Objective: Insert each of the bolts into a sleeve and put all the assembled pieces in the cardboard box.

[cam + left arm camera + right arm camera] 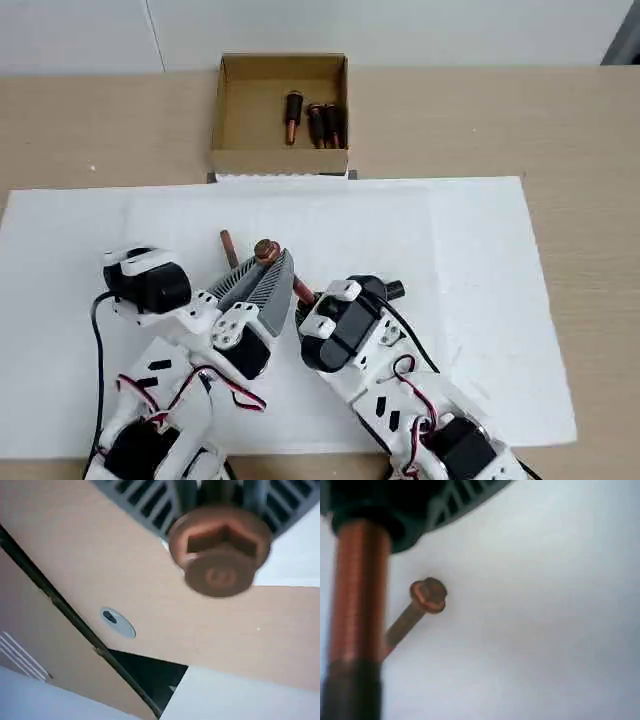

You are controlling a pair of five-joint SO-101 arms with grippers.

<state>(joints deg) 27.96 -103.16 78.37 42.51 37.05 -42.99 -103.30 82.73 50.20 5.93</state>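
High view: my left hand (266, 264) sits over the white sheet (470, 300), grey fingers closed on a bolt (265, 249), head end sticking out past the tips and aimed roughly toward the cardboard box (216, 110). Left wrist view confirms it: the hex flange head is just past the ribbed pads, the shank held firmly. I judge the head was left exposed so that the shank stays clamped along the fingers and the bolt can't swivel. My right hand (312, 303) is just beside the left one, tips nearly meeting. It is clamped on a dark sleeve (303, 291) that points across at my left hand. Right wrist view shows the bolt's threaded shaft going into the dark sleeve held in the jaws. I read it as a bolt going into, or already in, its sleeve, but I can't tell how deep. Both hands are close together mid-sheet, probably because mating the parts needs the two lined up end to end. A loose bolt (426, 596) lies flat on the sheet, not yet picked up, near my left hand and partly behind it from above. Three assembled pieces (315, 122) already lie inside the box toward one side. The box sits on the counter (100, 120) at the sheet's far edge, well apart from both hands, so the task looks over halfway done.
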